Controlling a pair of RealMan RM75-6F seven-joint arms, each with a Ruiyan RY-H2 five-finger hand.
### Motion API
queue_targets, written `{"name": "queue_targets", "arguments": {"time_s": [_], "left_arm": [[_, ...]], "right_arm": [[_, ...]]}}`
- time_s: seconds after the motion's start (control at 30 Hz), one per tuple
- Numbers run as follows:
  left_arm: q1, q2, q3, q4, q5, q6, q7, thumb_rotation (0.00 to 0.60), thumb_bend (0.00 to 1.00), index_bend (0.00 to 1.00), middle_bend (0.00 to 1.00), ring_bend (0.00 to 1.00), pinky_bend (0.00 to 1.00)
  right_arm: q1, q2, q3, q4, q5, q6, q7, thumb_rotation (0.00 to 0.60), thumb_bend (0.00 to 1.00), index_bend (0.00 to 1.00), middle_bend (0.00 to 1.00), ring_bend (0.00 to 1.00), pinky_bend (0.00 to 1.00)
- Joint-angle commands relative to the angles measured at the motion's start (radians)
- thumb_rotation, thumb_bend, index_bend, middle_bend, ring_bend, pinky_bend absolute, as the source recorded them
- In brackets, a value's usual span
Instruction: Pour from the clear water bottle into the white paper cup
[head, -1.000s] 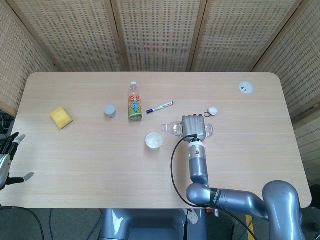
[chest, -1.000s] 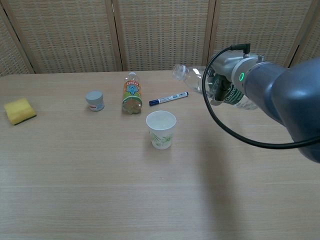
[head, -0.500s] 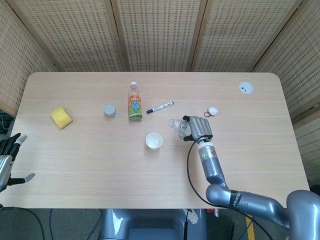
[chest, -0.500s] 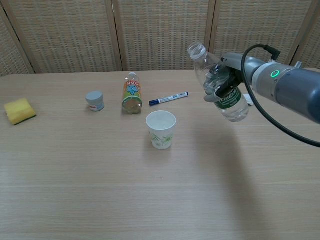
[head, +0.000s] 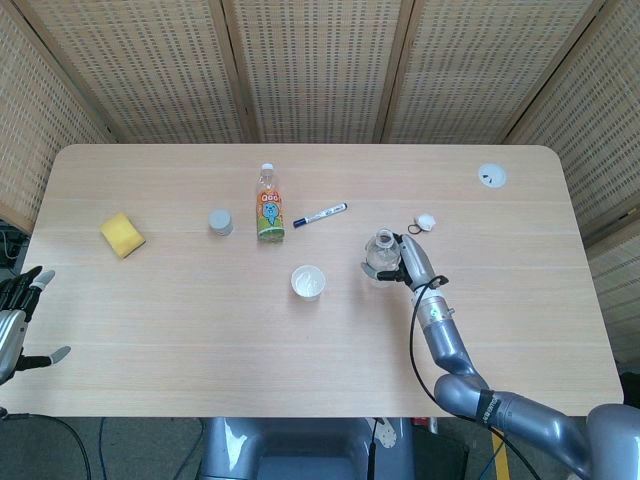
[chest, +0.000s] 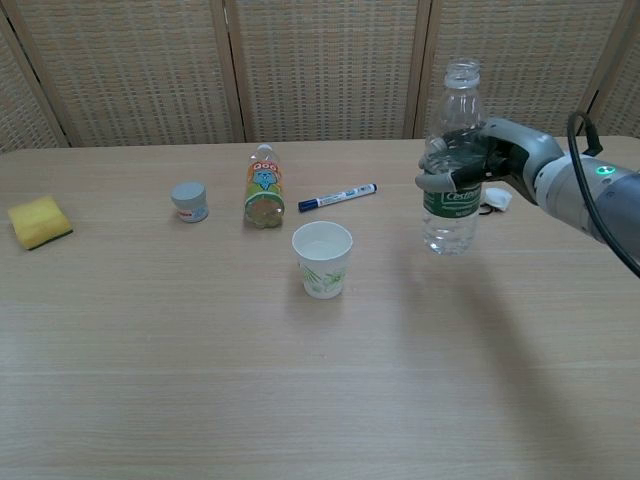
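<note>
Bottle upright, well right of the cup

Right hand (chest: 497, 160) wrapped round the clear water bottle (chest: 452, 165) at mid-body, uncapped, held vertical so nothing spills, base several centimetres above the table (chest: 200, 380). White paper cup (chest: 322, 259) standing open-side up, centre, apart. Left hand (head: 15, 310) off at the edge, fingers spread, holding nothing.

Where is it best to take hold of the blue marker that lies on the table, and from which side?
Grip the blue marker at mid-barrel, coming from straight above, fingers closing across its width. It lies flat and thin, so no side gives purchase underneath. The orange drink bottle lies near its dark-capped end, so the middle probably leaves more finger room.
</note>
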Motion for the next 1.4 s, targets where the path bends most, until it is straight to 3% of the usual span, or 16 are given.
{"name": "queue_targets", "arguments": {"time_s": [0.03,0.23,0.57,0.8,1.03,1.23,1.4], "left_arm": [[-0.001,0.0,0.0,0.0,-0.001,-0.001,0.001,0.6,0.05,0.0,0.0,0.0,0.0],[-0.001,0.001,-0.004,0.003,-0.008,-0.001,-0.003,0.6,0.05,0.0,0.0,0.0,0.0],[-0.003,-0.001,-0.004,0.002,-0.011,-0.005,0.002,0.6,0.05,0.0,0.0,0.0,0.0],[-0.005,-0.006,-0.003,0.002,-0.014,-0.007,0.012,0.6,0.05,0.0,0.0,0.0,0.0],[-0.007,-0.011,-0.004,0.003,-0.021,-0.009,0.023,0.6,0.05,0.0,0.0,0.0,0.0],[-0.01,-0.016,-0.005,0.003,-0.029,-0.013,0.036,0.6,0.05,0.0,0.0,0.0,0.0],[-0.012,-0.019,-0.005,0.002,-0.033,-0.017,0.045,0.6,0.05,0.0,0.0,0.0,0.0]], "right_arm": [[-0.022,-0.05,-0.004,0.072,-0.063,-0.007,0.097,0.6,0.58,0.53,0.61,0.55,0.45],[-0.02,-0.117,-0.006,0.161,-0.108,0.036,0.187,0.6,0.59,0.53,0.61,0.55,0.41],[-0.016,-0.144,-0.012,0.222,-0.12,0.02,0.248,0.6,0.6,0.53,0.61,0.55,0.37],[-0.013,-0.148,-0.018,0.253,-0.13,0.002,0.27,0.6,0.57,0.53,0.58,0.43,0.34],[-0.013,-0.156,-0.029,0.291,-0.147,-0.018,0.318,0.6,0.36,0.52,0.39,0.21,0.27],[-0.01,-0.156,-0.038,0.314,-0.165,-0.033,0.355,0.6,0.28,0.48,0.3,0.17,0.24],[-0.008,-0.162,-0.037,0.336,-0.17,-0.028,0.361,0.6,0.05,0.39,0.26,0.1,0.12]]}}
